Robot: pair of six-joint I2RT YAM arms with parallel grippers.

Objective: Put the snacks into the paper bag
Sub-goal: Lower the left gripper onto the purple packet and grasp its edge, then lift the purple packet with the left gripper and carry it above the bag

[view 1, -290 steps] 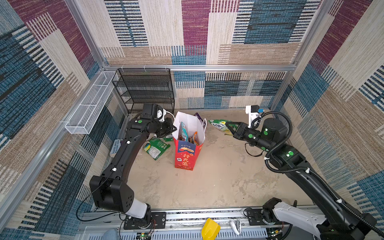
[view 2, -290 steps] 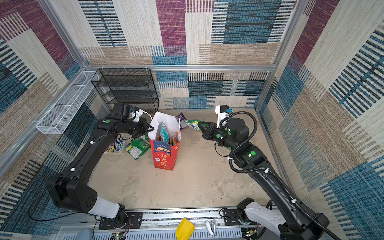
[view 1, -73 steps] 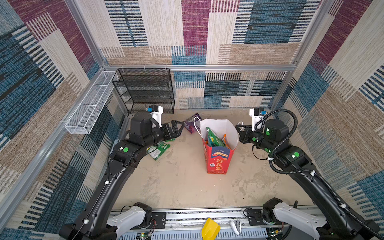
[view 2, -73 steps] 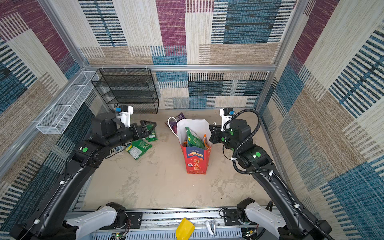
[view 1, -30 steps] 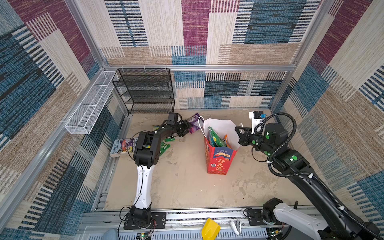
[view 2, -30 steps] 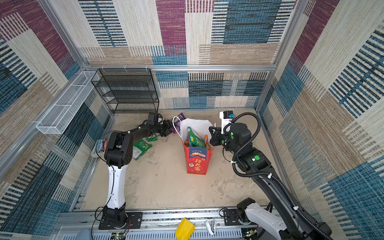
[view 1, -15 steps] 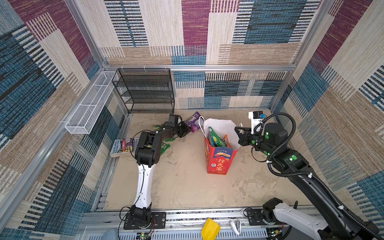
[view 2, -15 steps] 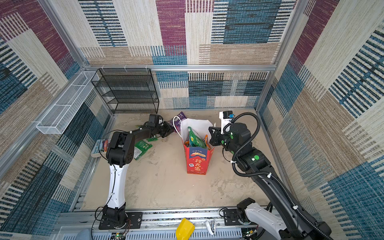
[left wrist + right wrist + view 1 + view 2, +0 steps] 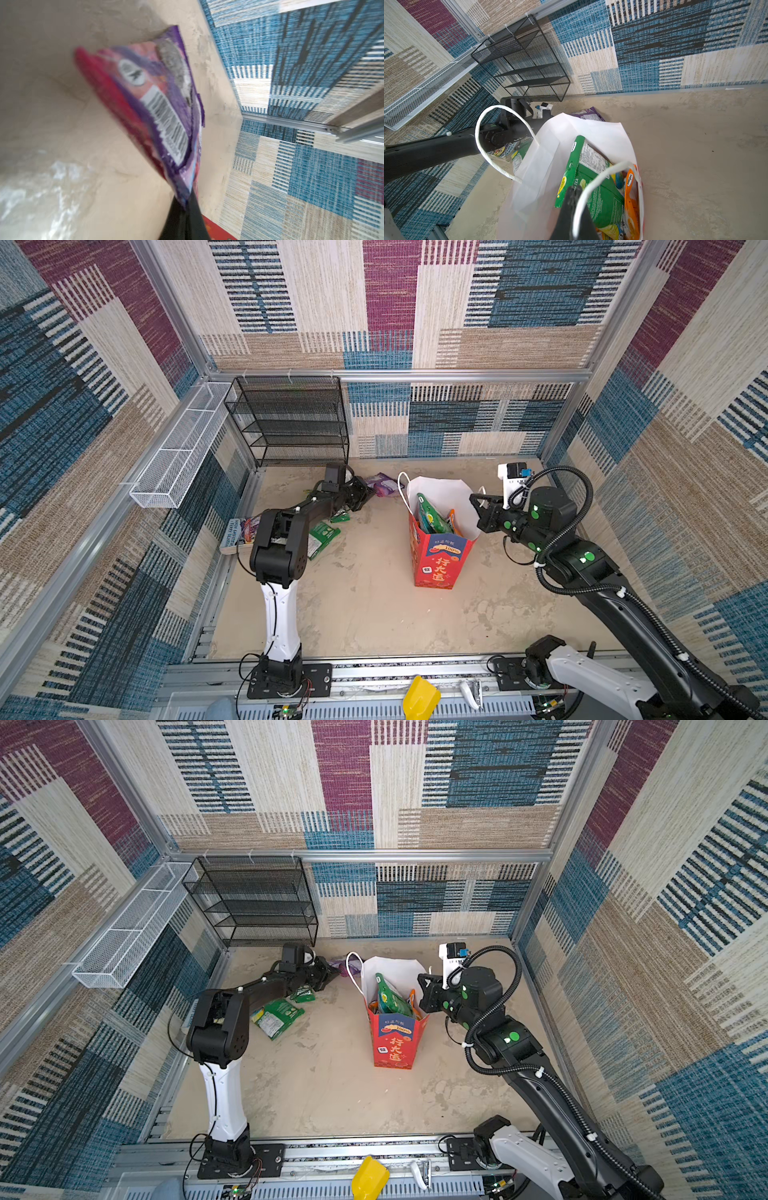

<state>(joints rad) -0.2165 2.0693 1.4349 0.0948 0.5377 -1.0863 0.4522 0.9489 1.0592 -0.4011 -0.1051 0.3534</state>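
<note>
Purple pouch [image 9: 128,99], barcode [image 9: 168,122] in wrist view

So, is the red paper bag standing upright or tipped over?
Upright: the paper bag stands on its base, mouth open upward, with snack pouches sticking out.

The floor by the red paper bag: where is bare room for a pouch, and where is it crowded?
Free: the wide strip between the red paper bag and the front rail, and behind the bag to the back wall. Crowded: left of it, around the green pouches, book, purple pouch and left gripper.
</note>
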